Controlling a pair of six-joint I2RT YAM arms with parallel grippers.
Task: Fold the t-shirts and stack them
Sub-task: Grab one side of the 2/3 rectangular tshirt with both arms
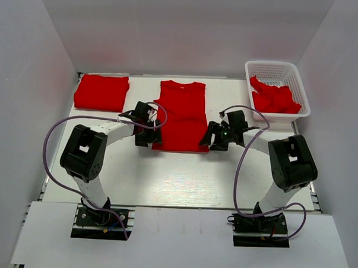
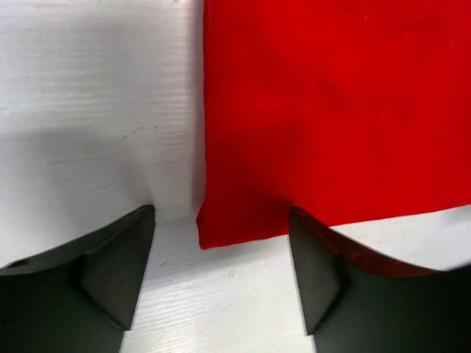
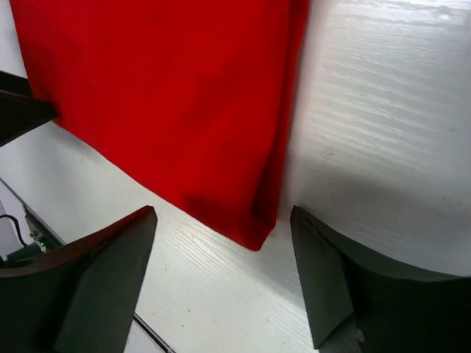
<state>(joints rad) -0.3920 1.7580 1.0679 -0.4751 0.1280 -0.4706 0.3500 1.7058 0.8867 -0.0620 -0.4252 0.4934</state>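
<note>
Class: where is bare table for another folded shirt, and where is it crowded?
Bare: near table, below the spread shirt's hem; also between that shirt and the basket. Crowded: the hem corners, at the left gripper and right gripper.

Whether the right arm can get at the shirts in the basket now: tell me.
Probably yes: the right gripper is open and empty, the basket stands beyond it, open-topped, and nothing lies between it and the crumpled shirts.

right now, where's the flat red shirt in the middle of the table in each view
Top external: t-shirt at the centre of the table, collar at the far end.
Left wrist: t-shirt fills the upper right.
Right wrist: t-shirt fills the upper left.
Shared landmark: its bottom hem, visible in all three.
</note>
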